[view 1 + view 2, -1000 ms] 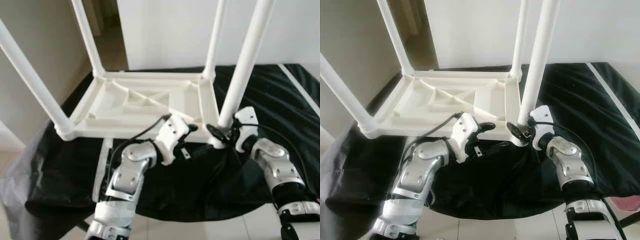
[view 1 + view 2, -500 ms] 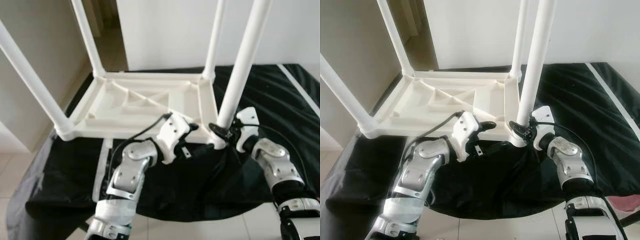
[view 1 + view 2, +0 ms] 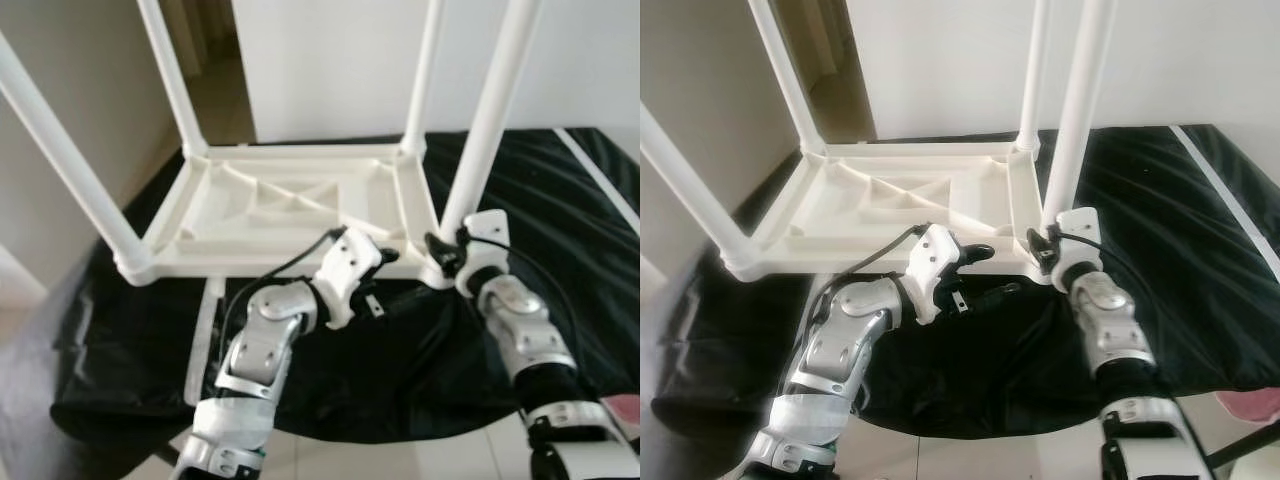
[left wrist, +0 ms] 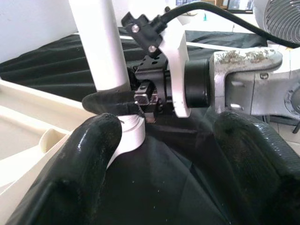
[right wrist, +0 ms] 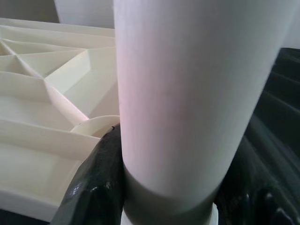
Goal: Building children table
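Right gripper (image 3: 1045,250) clamped on near table leg (image 3: 487,130), left gripper (image 3: 385,272) apparently open beside upturned table (image 3: 290,205)

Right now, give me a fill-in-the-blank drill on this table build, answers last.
1. The white table lies upside down on a ____ cloth.
2. The right gripper is shut on the near-right ____ at its base.
3. The number of legs standing up from the table is ____.
4. The left gripper sits by the table's near edge with its fingers ____.

Answers: black; leg; four; open
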### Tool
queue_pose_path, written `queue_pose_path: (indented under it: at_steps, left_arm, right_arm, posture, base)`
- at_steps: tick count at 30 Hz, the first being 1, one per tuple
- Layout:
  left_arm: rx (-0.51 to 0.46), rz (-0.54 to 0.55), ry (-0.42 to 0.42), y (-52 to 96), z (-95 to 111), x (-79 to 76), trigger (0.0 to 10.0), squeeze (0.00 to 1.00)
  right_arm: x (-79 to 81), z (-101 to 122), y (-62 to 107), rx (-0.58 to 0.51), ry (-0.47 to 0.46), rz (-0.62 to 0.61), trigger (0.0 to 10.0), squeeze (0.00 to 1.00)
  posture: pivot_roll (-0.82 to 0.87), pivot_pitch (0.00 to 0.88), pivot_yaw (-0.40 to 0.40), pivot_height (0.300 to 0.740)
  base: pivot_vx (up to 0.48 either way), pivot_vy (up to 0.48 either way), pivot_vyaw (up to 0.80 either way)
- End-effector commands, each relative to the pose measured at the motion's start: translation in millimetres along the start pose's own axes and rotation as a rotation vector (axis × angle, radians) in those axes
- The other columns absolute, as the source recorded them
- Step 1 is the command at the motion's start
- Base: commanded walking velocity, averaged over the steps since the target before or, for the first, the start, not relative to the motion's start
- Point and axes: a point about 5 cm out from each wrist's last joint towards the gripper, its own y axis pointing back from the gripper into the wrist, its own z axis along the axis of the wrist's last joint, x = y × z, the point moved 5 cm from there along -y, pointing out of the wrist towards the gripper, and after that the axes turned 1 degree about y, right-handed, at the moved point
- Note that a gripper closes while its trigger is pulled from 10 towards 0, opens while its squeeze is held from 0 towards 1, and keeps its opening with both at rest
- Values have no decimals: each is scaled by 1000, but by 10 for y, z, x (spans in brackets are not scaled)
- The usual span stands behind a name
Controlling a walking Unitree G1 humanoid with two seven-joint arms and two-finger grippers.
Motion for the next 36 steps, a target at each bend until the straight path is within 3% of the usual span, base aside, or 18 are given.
queue_pose_path:
  at_steps: [1,11,13,17,22,30,31,32,36]
  left_arm:
    - [-11,138,-3,-4,20,149,10000,0]
    - [-11,138,-4,-7,21,153,10000,0]
    - [-11,138,-3,-8,21,154,10000,0]
    - [-12,141,-1,-2,15,142,10000,0]
    - [-12,147,4,6,7,136,10000,0]
    - [-11,162,11,30,-11,134,10000,0]
    - [-11,164,12,32,-12,135,10000,0]
    - [-11,167,14,35,-15,137,10000,0]
    - [-11,169,15,39,-21,134,10000,0]
  right_arm:
    - [-32,-38,12,25,-17,-106,10000,0]
    - [-54,-4,65,26,-87,-386,10000,0]
    - [-43,-6,72,32,-90,-397,10000,0]
    - [-78,-14,186,44,-108,-575,10000,0]
    - [10,-10,139,51,-119,-519,10000,0]
    - [19,70,118,18,-126,-500,10000,0]
    - [38,141,110,-25,-131,-462,10000,800]
    - [39,193,112,-55,-142,-436,10000,1000]
    - [-77,303,147,-122,-164,-378,10000,1000]
  posture:
    - [-86,0,76,740]
    - [-81,0,70,740]
    - [-81,0,70,740]
    - [-78,0,66,740]
    - [-71,0,56,740]
    - [-61,6,42,740]
    - [-59,6,40,740]
    - [-63,7,39,740]
    - [-65,8,35,740]
  base:
    - [0,0,0]
    - [0,0,0]
    - [0,0,0]
    - [0,0,0]
    - [0,0,0]
    - [0,0,0]
    - [0,0,0]
    - [0,0,0]
    - [0,0,0]
